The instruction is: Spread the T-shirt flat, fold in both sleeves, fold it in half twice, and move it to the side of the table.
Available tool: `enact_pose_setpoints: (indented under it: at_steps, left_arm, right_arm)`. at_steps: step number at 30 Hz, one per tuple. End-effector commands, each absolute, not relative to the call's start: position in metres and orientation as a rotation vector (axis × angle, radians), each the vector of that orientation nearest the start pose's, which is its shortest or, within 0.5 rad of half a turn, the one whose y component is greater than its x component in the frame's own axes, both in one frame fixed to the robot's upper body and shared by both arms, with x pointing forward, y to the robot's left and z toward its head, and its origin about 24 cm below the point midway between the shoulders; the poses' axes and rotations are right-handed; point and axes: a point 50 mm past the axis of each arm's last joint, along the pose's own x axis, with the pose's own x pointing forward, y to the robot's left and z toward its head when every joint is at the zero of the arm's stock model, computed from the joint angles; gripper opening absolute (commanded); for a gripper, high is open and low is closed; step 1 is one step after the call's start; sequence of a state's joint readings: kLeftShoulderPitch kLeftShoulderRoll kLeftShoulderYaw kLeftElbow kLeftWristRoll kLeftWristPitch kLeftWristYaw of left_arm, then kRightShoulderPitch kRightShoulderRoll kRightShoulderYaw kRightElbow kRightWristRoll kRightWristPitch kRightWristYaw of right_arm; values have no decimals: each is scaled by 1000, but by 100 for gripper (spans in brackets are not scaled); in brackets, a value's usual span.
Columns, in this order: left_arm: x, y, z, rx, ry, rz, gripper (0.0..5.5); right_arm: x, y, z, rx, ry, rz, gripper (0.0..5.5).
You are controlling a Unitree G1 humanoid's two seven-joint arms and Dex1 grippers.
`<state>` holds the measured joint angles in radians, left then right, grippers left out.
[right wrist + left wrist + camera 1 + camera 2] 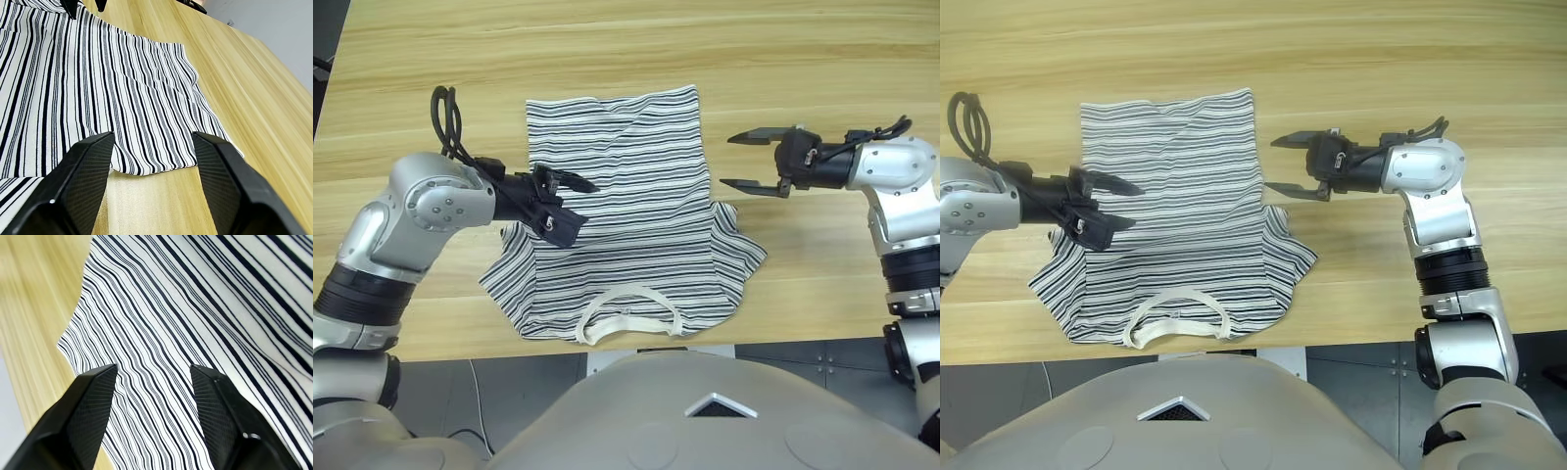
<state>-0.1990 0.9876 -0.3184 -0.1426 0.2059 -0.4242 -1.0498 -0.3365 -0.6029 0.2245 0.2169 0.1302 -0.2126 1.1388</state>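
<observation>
The striped T-shirt (626,176) lies on the table (822,59), hem at 12 o'clock and collar (595,333) at 6 o'clock, nearest the robot. The left gripper (578,208) hangs released over the shirt's 9 o'clock edge. The right gripper (726,162), also released, sits just beside the 3 o'clock edge. Both seem poised on opposite sides to take the sleeves and fold them in

A: The T-shirt (626,196) is white with thin black stripes, some fine and some bolder, running across the body.
B: Its collar (589,331) is plain cream, with no stripes.
A: The table (803,59) is pale yellow wood with long streaks of grain.
B: The left gripper (579,206) and right gripper (726,162) are black, and the pads (93,161) show a fine cross-hatched pattern.
</observation>
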Motion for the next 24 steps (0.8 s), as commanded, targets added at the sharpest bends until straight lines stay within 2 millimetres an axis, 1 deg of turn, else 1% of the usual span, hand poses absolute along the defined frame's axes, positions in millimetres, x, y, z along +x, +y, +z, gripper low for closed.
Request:
enact_pose_setpoints:
  at_steps: [1, 3, 5, 6, 8, 11, 15, 19, 24]
  left_arm:
    - [217, 231, 108, 952, 367, -1458, 277]
    - [208, 256, 107, 682, 520, -1459, 277]
    - [199, 282, 105, 449, 630, -1437, 277]
    - [194, 297, 103, 360, 681, -1413, 277]
    - [186, 320, 98, 237, 771, -1362, 277]
    - [177, 343, 87, 172, 854, -1281, 277]
    - [169, 355, 69, 173, 938, -1249, 277]
    - [169, 365, 62, 159, 955, -1203, 277]
    - [164, 381, 45, 195, 1043, -1140, 277]
  right_arm:
    - [272, -176, 84, -598, 50, 1287, 292]
    - [269, -177, 81, -588, 55, 1276, 292]
    - [265, -179, 78, -575, 61, 1263, 292]
    - [263, -179, 76, -569, 65, 1257, 292]
    - [260, -180, 74, -560, 70, 1247, 292]
    - [260, -180, 73, -554, 75, 1242, 292]
    - [258, -182, 74, -553, 76, 1235, 292]
    - [256, -183, 73, -551, 82, 1233, 292]
    - [254, -184, 72, -549, 89, 1232, 292]
